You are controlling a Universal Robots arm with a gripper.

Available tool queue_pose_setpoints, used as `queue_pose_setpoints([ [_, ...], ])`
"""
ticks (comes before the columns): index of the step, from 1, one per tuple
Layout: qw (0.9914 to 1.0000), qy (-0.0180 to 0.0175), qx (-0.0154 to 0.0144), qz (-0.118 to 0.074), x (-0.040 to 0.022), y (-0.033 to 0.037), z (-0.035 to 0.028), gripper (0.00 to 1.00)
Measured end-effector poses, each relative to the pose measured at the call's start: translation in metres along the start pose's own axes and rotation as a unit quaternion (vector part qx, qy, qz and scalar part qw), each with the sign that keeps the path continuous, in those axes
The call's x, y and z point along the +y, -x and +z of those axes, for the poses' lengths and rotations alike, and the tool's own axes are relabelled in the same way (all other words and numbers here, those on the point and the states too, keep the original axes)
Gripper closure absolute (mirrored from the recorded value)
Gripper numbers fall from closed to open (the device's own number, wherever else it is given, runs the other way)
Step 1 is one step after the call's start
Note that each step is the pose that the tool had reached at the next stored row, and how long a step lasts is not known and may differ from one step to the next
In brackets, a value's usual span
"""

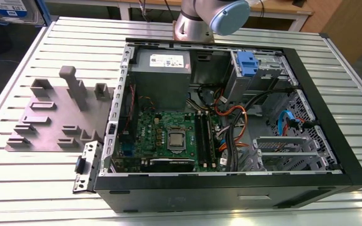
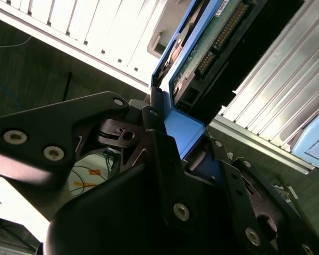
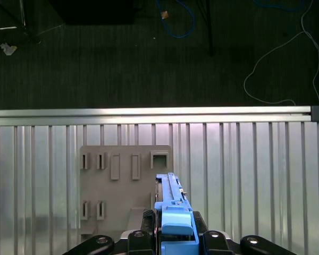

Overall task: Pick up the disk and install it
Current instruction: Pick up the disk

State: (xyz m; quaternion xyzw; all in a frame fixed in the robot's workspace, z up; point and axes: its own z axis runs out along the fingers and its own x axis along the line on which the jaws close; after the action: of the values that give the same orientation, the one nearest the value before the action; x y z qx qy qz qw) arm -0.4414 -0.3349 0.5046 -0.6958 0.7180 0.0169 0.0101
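The disk [image 3: 173, 204] is seen edge-on in the first wrist view, its blue bracket uppermost, held above the grey fixture plate [image 3: 117, 191]. My gripper [image 3: 173, 236] is shut on it, a black finger on each side. In the second wrist view the disk [image 2: 212, 48] shows its green circuit board and connector, with the blue bracket [image 2: 183, 127] clamped between the fingers [image 2: 165, 159]. In the exterior view the disk [image 1: 8, 10], with its blue-and-white label, is at the top left corner, well away from the open computer case [image 1: 332, 141].
The case lies open on the slatted metal table [image 1: 357, 84], showing a motherboard [image 1: 168, 136], a grey power-supply box [image 1: 162, 77], cables and a blue clip [image 1: 247, 63] in the drive bay. The grey fixture plate [image 1: 55, 117] with upright posts sits at the exterior view's left.
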Motion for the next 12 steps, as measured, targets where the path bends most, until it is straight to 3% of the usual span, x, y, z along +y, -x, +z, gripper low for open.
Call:
queue_pose_setpoints([
  [12, 1.00000, -0.0001, 0.0000, 0.000, 0.0000, 0.0002, -0.0033, 0.63],
])
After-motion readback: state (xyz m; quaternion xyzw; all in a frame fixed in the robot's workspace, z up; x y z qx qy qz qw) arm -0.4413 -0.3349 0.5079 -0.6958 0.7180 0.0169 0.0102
